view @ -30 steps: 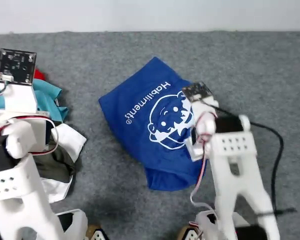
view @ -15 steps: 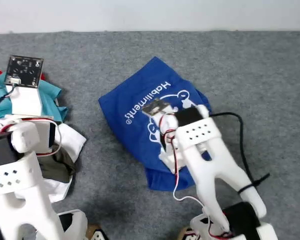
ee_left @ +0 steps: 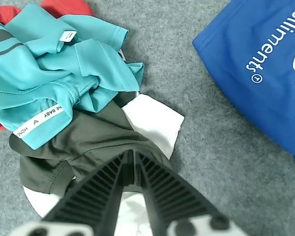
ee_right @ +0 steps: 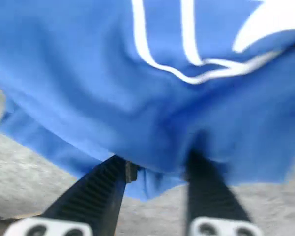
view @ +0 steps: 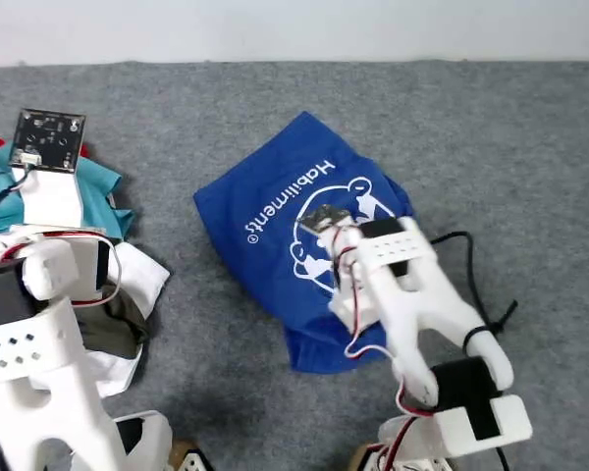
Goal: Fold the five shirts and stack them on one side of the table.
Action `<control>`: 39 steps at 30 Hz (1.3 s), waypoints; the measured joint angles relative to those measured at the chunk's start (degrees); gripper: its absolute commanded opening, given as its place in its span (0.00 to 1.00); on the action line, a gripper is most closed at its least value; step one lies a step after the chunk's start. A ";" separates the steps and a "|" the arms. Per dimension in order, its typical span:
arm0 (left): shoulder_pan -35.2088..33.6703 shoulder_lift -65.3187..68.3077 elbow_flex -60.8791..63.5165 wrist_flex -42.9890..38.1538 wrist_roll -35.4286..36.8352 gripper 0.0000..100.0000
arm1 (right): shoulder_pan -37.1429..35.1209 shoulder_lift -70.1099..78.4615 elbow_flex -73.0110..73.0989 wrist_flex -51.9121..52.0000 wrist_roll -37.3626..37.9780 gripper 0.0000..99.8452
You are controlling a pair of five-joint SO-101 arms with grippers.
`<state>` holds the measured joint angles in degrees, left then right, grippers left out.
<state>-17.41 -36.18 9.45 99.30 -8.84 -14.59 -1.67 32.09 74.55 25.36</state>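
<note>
The blue shirt (view: pixel 265 231) lay mid-table (view: pixel 501 147) (print up), the pile (ee_left: pixel 83 128) at the left edge. The right gripper (ee_right: pixel 157 164) straddled the shirt's hem, jaws half open; the left gripper (ee_left: pixel 131 156) hung over the pile, jaws closed, empty.

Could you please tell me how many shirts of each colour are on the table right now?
Blue shirt: 1
Teal shirt: 1
Red shirt: 1
Dark olive shirt: 1
White shirt: 1
Total: 5 shirts
</note>
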 measured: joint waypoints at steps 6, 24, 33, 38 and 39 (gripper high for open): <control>0.00 0.00 0.26 0.00 0.00 0.01 | 8.79 0.09 -7.30 -0.44 9.05 0.01; 0.00 0.00 0.35 -2.02 0.18 0.01 | 9.14 12.66 -36.22 -4.84 15.12 0.04; 0.00 0.00 0.35 -2.02 0.18 0.01 | 6.42 14.68 -38.51 16.35 10.37 0.20; 0.00 0.00 0.35 -2.02 0.18 0.01 | 5.54 14.24 -38.51 25.58 9.76 0.20; 0.00 0.00 0.35 -2.02 0.18 0.01 | 5.71 13.27 -38.51 25.76 9.41 0.20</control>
<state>-17.41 -36.18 9.80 97.27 -8.66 -8.88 11.60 -6.42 100.31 34.77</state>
